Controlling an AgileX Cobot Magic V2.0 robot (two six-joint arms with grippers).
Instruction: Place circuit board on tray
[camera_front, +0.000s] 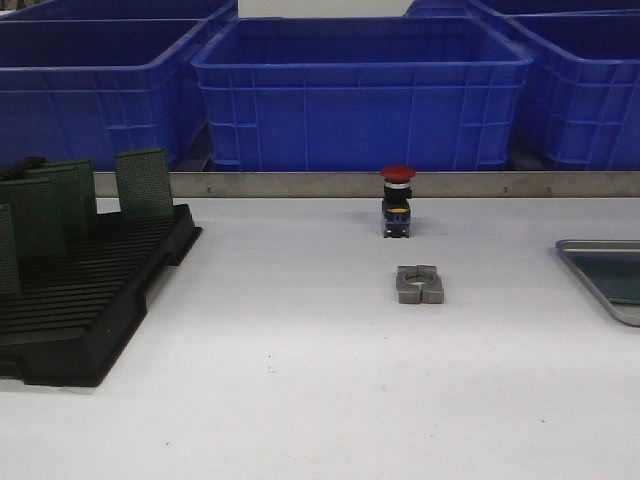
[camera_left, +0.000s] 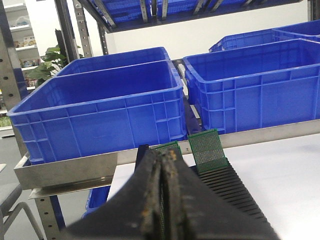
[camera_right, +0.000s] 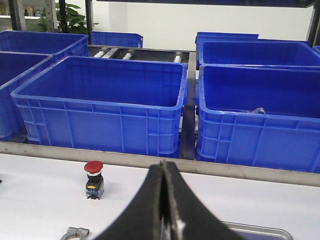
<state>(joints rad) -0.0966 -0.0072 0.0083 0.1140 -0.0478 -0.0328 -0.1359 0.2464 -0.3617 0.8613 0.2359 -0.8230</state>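
Several green perforated circuit boards (camera_front: 144, 183) stand upright in the black slotted rack (camera_front: 90, 300) at the table's left. The left wrist view shows two of them (camera_left: 205, 149) at the rack's (camera_left: 235, 190) far end. The silver tray (camera_front: 590, 244) lies at the right edge, partly cut off, with a dark green sheet (camera_front: 625, 278) flat inside it. My left gripper (camera_left: 162, 152) hovers shut over the rack's near end, a thin green sliver showing through its slit. My right gripper (camera_right: 162, 165) is shut and empty above the tray's rim (camera_right: 260, 231). Neither gripper shows in the front view.
A red-capped push button (camera_front: 397, 200) stands mid-table at the back, with a grey metal clamp (camera_front: 419, 284) in front of it. Big blue crates (camera_front: 360, 90) line the shelf behind a metal rail (camera_front: 300, 184).
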